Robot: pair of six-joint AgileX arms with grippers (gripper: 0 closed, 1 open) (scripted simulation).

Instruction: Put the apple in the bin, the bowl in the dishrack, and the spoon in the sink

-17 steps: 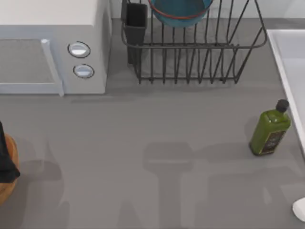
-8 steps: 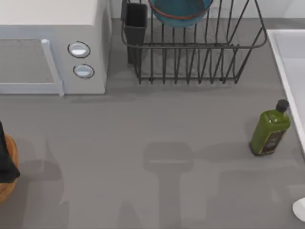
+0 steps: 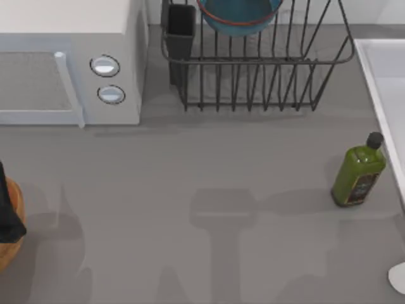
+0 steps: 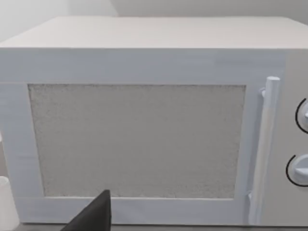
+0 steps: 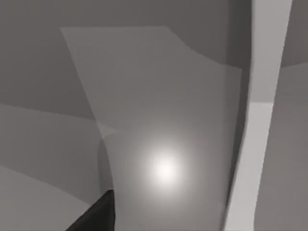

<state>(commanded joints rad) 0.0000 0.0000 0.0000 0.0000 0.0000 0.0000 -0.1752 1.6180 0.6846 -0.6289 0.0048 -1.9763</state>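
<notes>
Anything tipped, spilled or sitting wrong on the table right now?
Nothing stands out. The bowl sits in the dishrack, and the green oil bottle stands upright beside the sink rim. The spoon lies on the table at the right edge, not in the sink. No spill is visible.

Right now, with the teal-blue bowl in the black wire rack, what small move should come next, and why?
Probably reach for the small white spoon: its rounded end shows at the top view's lower right, outside the pale grey-white sink, while the teal-blue bowl already sits in the black wire dishrack.
</notes>
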